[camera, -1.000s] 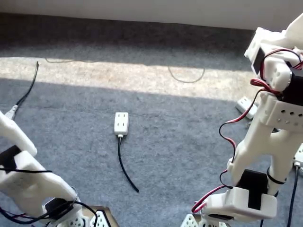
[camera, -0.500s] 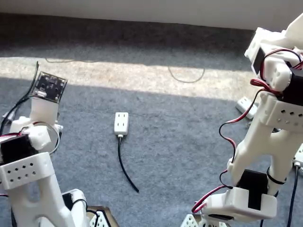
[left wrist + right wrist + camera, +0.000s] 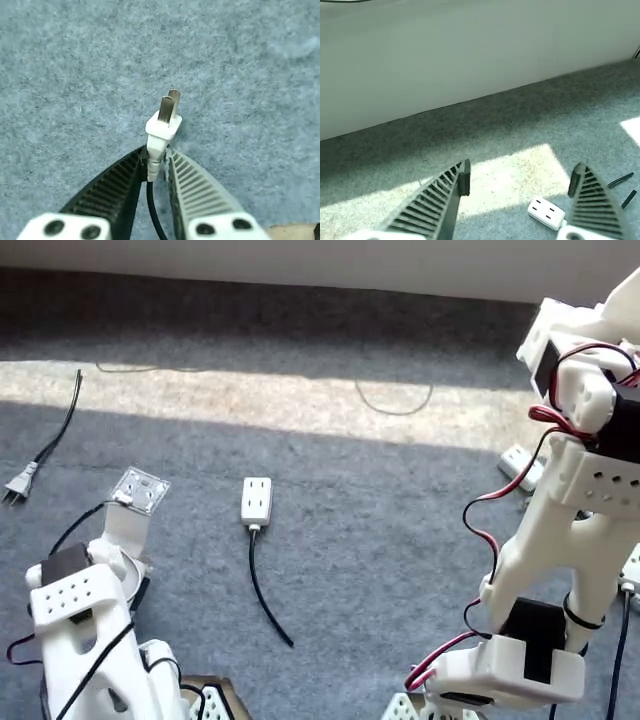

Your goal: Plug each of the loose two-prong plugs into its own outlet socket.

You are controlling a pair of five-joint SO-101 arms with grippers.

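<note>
My left gripper [image 3: 156,154] is shut on a white two-prong plug [image 3: 162,131], whose prongs point away from me over grey carpet; its black cord runs back between the fingers. In the high view the left arm's wrist [image 3: 125,520] hangs left of a white outlet socket [image 3: 257,498] with a black cord. A second white plug [image 3: 14,486] lies loose at the far left. My right gripper [image 3: 520,181] is open and raised, empty, with another white outlet socket [image 3: 546,212] on the carpet beyond it. That socket [image 3: 520,464] lies beside the right arm [image 3: 570,530].
A pale wall [image 3: 470,60] runs along the far side of the carpet. A sunlit strip [image 3: 300,405] crosses the floor behind the sockets. The loose plug's black cord [image 3: 62,425] trails toward the back and slightly right. The arm bases crowd the near edge.
The left arm rose from the low left edge, then swung down and right toward the middle outlet socket. The right arm stayed still.
</note>
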